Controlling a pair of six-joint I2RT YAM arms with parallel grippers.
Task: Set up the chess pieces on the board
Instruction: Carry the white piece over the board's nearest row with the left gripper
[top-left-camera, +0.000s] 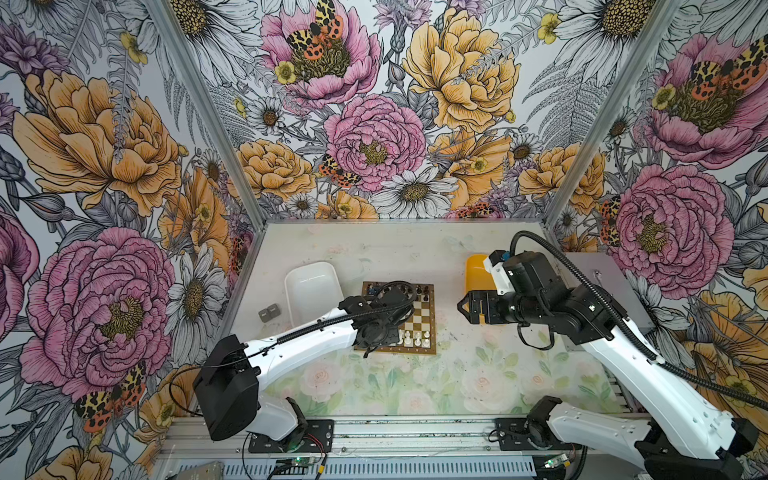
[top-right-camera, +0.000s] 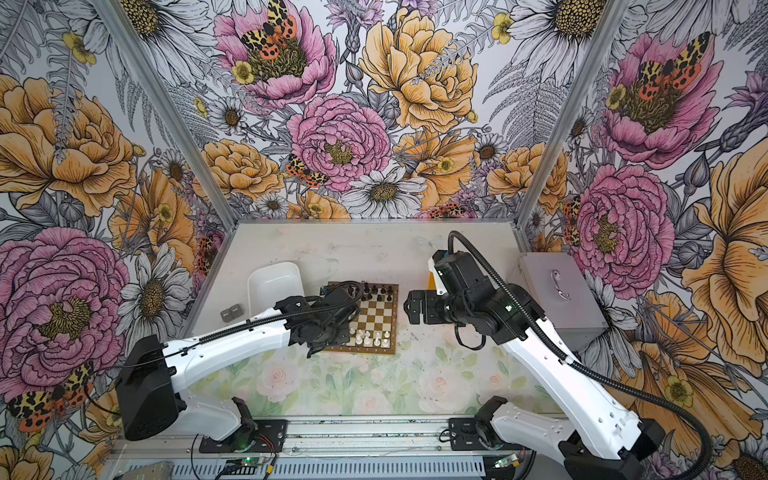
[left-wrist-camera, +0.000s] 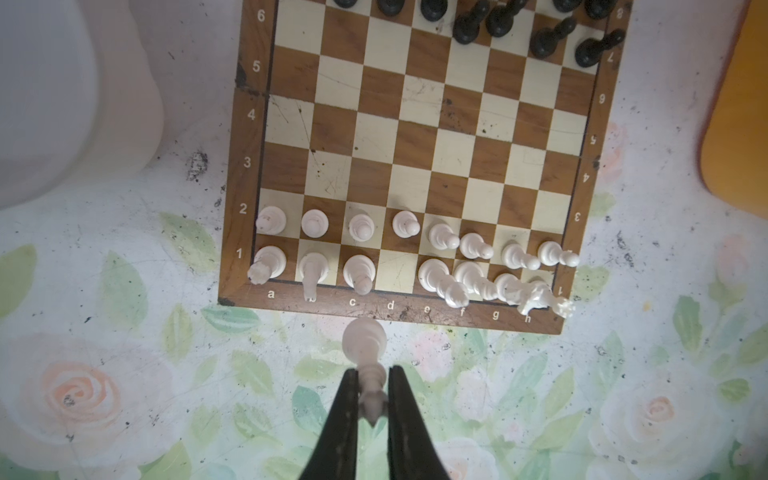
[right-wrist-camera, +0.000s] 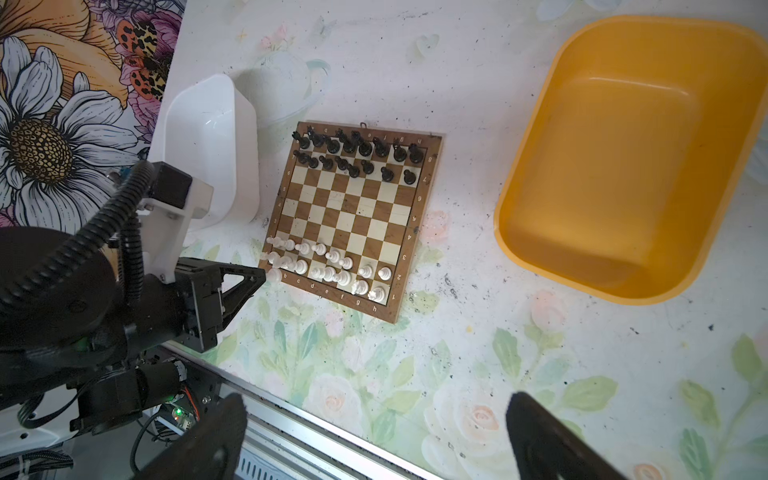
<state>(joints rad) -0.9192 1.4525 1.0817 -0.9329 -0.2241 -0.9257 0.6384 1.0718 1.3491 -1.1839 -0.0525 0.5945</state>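
Observation:
The board (left-wrist-camera: 415, 124) lies mid-table, seen in both top views (top-left-camera: 424, 318) (top-right-camera: 376, 316). White chess pieces (left-wrist-camera: 314, 223) fill its two near rows, except for one bare cream square (left-wrist-camera: 395, 272) on the nearest row. Black chess pieces (left-wrist-camera: 467, 27) stand along the far rows. My left gripper (left-wrist-camera: 372, 386) is shut on the top of a tall white piece (left-wrist-camera: 365, 340), which hangs upright just off the board's near edge, in front of the bare square. My right gripper (top-left-camera: 467, 307) hovers to the right of the board, open and holding nothing (right-wrist-camera: 374, 419).
A white tray (top-left-camera: 311, 291) stands left of the board. On the right, partly behind my right arm, is a yellow tray (right-wrist-camera: 623, 166). A grey metal box (top-right-camera: 561, 299) sits at the far right, and two small grey blocks (top-left-camera: 268, 312) lie at the left.

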